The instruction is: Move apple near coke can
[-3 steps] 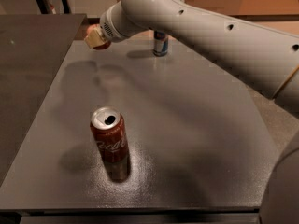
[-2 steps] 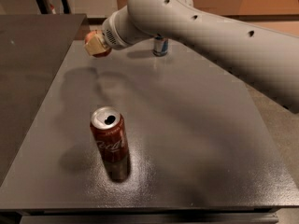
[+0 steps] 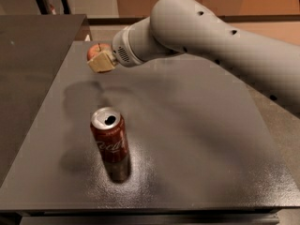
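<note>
The coke can (image 3: 110, 144) stands upright near the front left of the dark table (image 3: 197, 139), dark red with white script and an open silver top. The apple (image 3: 95, 51), red with yellowish patches and a short stem, is held above the table's far left part. My gripper (image 3: 101, 60) is shut on the apple, its tan fingertips (image 3: 103, 63) covering the apple's lower right side. The apple is well behind the can and raised off the surface. The grey arm reaches in from the right.
A second dark table (image 3: 33, 64) adjoins on the left, its edge running along the left side. The arm's shadow falls on the table behind the can. The floor shows at the right.
The arm has swung toward the front and right, carrying the apple closer to the can. The blue-and-silver can at the back is now hidden behind the arm.
</note>
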Controlling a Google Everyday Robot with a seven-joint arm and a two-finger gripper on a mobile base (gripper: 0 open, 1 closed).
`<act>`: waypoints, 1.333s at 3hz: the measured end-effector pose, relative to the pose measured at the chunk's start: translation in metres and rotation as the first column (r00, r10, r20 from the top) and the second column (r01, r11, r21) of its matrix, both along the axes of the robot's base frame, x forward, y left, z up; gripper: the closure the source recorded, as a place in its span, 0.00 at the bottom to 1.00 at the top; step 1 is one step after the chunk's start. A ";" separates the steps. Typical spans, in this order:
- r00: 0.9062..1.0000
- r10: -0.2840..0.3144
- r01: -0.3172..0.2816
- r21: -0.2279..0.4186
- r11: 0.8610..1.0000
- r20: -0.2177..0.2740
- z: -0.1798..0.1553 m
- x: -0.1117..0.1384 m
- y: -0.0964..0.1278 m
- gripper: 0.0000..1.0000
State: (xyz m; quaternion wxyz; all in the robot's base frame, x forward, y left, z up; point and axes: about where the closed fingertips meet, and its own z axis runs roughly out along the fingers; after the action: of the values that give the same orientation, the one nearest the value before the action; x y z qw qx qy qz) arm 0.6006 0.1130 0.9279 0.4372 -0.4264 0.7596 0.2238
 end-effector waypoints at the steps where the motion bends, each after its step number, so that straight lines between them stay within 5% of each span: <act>1: 0.999 0.034 -0.033 -0.022 0.999 0.043 -0.001 -0.022 -0.024 1.00; 4: 0.993 0.115 -0.116 -0.036 0.993 -0.016 -0.026 -0.068 -0.078 1.00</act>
State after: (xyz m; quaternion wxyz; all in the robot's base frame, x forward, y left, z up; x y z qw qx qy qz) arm 0.5325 0.0348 0.9016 0.4100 -0.4762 0.7407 0.2376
